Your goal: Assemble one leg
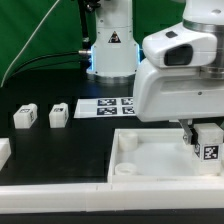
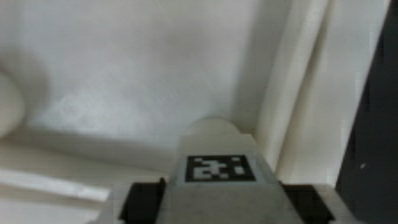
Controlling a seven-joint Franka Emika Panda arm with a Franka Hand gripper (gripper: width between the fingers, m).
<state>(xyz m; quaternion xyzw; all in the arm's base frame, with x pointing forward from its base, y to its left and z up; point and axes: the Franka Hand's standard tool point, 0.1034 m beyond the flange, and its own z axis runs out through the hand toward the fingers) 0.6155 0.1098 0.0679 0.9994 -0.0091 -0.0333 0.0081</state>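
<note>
Between my fingers (image 1: 195, 140) sits the leg (image 1: 208, 141), pinched at its sides with its square tag facing out; the wrist view shows the same leg (image 2: 221, 160) clamped by the dark pads (image 2: 146, 200) and pointing down at the white floor of the tray (image 1: 150, 160). My gripper (image 2: 221, 195) hangs over the tray's corner on the exterior view's right, close to its raised wall (image 2: 294, 90). I judge the pick done and the carry done; what is left is turning the leg to screw it into its corner hole, which I cannot see from either camera. Two more legs (image 1: 25, 117) stand well apart on the black table (image 1: 60, 145), near the marker board (image 1: 105, 106), untouched.
</note>
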